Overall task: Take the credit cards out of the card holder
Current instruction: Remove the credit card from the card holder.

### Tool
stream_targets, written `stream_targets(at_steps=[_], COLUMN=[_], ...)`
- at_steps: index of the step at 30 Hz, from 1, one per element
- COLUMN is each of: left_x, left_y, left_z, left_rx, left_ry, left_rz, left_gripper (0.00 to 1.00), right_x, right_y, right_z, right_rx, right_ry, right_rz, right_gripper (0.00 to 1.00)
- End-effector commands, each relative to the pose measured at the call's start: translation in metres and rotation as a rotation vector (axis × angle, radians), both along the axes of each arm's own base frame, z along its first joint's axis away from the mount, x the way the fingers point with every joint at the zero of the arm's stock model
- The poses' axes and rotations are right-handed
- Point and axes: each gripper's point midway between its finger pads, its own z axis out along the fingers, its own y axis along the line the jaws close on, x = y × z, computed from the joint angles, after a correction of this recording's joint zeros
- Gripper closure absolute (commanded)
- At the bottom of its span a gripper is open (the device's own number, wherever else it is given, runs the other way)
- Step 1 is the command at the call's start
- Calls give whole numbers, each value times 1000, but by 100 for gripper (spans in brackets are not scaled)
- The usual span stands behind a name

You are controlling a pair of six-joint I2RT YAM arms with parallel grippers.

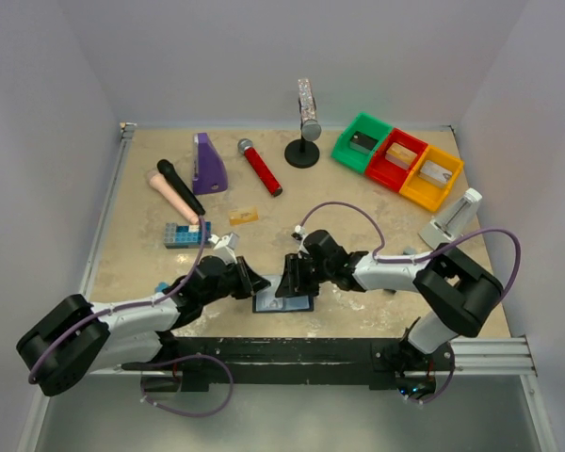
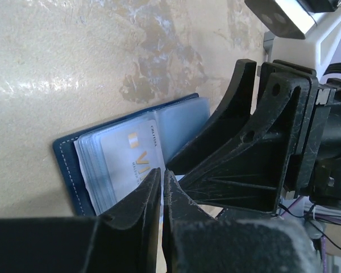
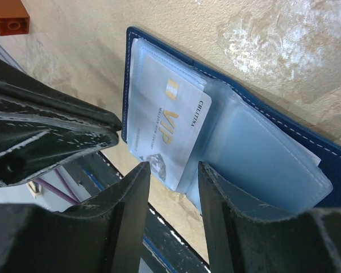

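Note:
The card holder [image 1: 284, 304] lies open at the table's near edge, navy outside [image 2: 65, 153] [image 3: 329, 162], with clear blue-grey pockets inside. A pale silvery-white credit card [image 2: 128, 151] [image 3: 170, 125] marked VIP lies inside a pocket. My left gripper [image 1: 262, 282] [image 2: 162, 173] is shut, its tips close by that card. It also shows at the holder's left edge in the right wrist view [image 3: 117, 121]. My right gripper [image 1: 286, 285] [image 3: 173, 170] is open and low over the holder's near edge, one finger [image 3: 227, 187] over a clear pocket. Other cards are mostly hidden.
A blue toy-brick block [image 1: 186, 234] and a small orange block [image 1: 244, 217] [image 3: 8, 16] lie behind the grippers. Farther back are microphones [image 1: 260, 167], a purple object [image 1: 208, 165], a mic stand [image 1: 303, 151] and coloured bins [image 1: 397, 160]. A black rail [image 1: 292, 348] runs below the holder.

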Motion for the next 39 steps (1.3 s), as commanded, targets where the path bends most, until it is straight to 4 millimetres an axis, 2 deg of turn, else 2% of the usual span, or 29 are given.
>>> stream_targets(at_steps=[1, 10, 20, 32, 35, 39], left_x=[-1, -3, -7, -11, -10, -9], left_y=[-8, 5, 13, 21, 21, 19], left_z=[2, -25, -39, -51, -51, -48], left_rx=[-52, 30, 72, 98, 96, 91], left_ry=[-2, 61, 83, 99, 96, 87], left_rz=[-26, 18, 37, 51, 53, 46], left_gripper=[89, 93, 94, 95, 95, 94], right_x=[5, 6, 9, 10, 11, 12], right_y=[2, 5, 16, 18, 22, 24], right_z=[-2, 4, 11, 5, 10, 13], right_rx=[23, 66, 120, 145, 195, 231], right_ry=[-3, 3, 25, 51, 39, 37], right_rz=[-28, -46, -52, -68, -69, -73], right_gripper=[56, 56, 56, 57, 61, 75])
